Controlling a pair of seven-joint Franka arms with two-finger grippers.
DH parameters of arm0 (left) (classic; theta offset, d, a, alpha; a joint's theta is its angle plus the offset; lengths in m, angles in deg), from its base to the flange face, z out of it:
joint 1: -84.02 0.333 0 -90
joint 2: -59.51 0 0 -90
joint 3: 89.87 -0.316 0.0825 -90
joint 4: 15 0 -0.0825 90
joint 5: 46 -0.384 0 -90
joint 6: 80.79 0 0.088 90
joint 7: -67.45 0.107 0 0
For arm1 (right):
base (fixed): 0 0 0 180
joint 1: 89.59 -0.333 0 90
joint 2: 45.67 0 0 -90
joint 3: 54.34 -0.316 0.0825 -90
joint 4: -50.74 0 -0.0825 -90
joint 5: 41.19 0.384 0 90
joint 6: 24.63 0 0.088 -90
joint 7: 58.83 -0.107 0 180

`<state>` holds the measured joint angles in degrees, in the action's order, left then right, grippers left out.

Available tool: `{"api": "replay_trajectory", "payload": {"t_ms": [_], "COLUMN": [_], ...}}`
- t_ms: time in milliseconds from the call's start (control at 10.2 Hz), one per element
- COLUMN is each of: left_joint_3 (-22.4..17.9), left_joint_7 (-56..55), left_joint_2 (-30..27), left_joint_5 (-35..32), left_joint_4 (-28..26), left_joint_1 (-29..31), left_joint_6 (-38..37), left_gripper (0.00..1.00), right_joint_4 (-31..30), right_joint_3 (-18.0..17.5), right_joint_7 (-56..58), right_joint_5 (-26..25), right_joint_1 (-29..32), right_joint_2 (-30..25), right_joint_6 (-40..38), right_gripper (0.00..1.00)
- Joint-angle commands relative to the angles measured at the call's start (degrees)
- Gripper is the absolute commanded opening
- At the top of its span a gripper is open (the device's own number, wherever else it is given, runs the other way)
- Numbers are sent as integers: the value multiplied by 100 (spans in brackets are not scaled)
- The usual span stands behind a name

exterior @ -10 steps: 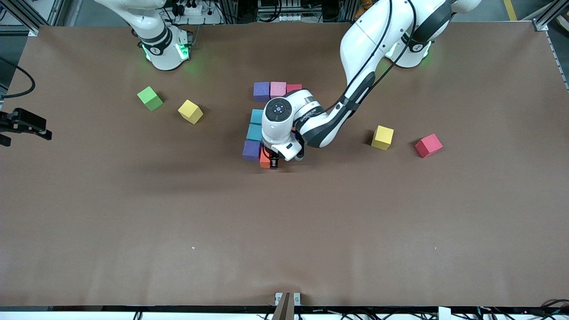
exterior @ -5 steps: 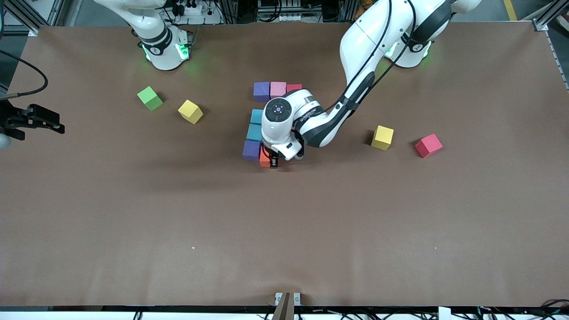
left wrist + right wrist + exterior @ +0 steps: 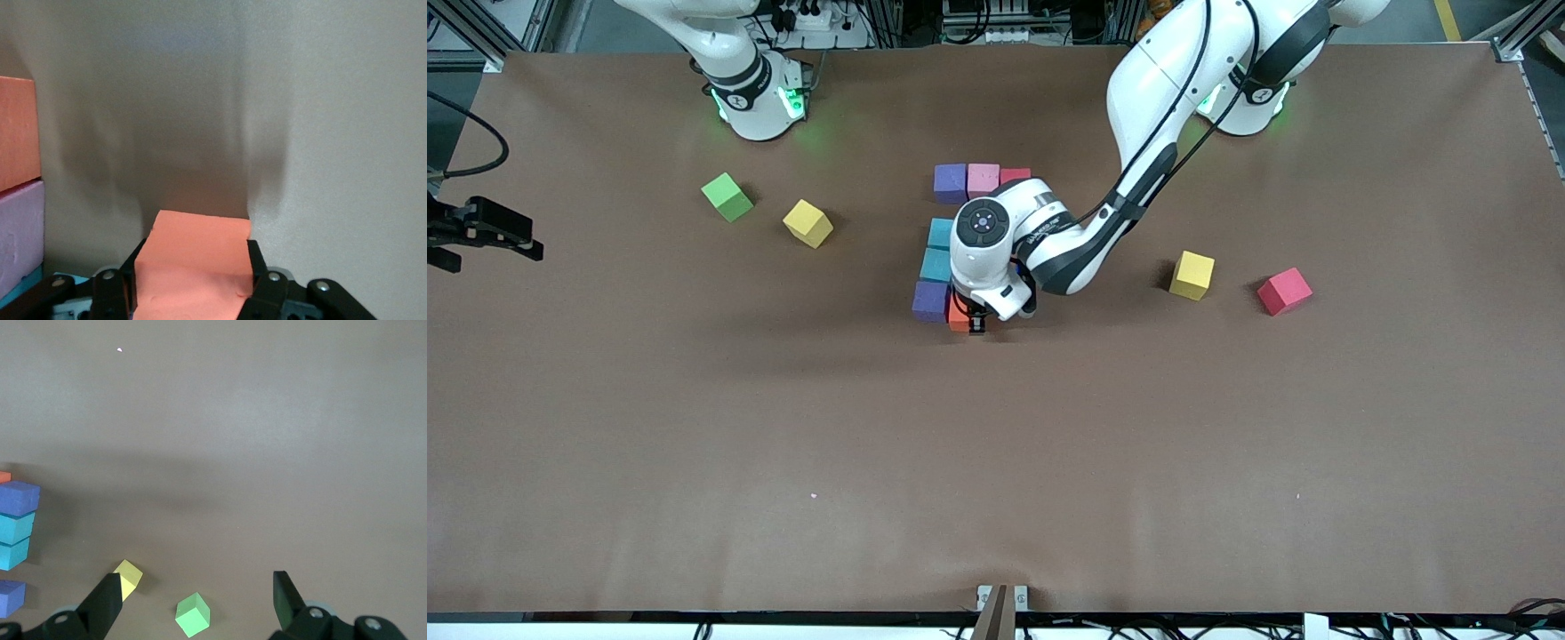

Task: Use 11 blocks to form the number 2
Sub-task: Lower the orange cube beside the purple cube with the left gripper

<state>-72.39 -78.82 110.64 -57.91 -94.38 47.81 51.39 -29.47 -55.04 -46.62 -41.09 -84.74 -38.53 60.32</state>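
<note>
One small orange foam cube (image 3: 197, 263) sits pinched in the left gripper (image 3: 966, 323), beside the purple foam cube (image 3: 930, 300). Right gripper (image 3: 197, 600) waits, spread wide, at the desk (image 3: 996, 462) edge.

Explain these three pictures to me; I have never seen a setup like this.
Two white robot arms stand at a brown table. One picture looks down from across the table; the other two come from cameras on each arm's wrist. Small foam cubes lie grouped mid-table, with a green cube, two yellow cubes and a red cube scattered apart. The left gripper is shut on an orange cube beside a purple cube. The right gripper waits open at the right arm's end of the table.
</note>
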Motion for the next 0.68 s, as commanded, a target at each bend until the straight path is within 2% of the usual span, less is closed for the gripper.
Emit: {"api": "replay_trajectory", "payload": {"t_ms": [0,586], "left_joint_3": [-78,-87], "left_joint_7": [-85,-76], "left_joint_2": [-33,-24], "left_joint_5": [127,48], "left_joint_4": [45,28], "left_joint_1": [-149,-185], "left_joint_6": [-140,-140], "left_gripper": [0,0], "right_joint_4": [32,32], "right_joint_3": [-9,-9], "right_joint_7": [-88,-88], "right_joint_5": [51,78], "right_joint_1": [16,25], "right_joint_2": [-29,-29], "right_joint_6": [187,479], "right_gripper": [100,100]}}
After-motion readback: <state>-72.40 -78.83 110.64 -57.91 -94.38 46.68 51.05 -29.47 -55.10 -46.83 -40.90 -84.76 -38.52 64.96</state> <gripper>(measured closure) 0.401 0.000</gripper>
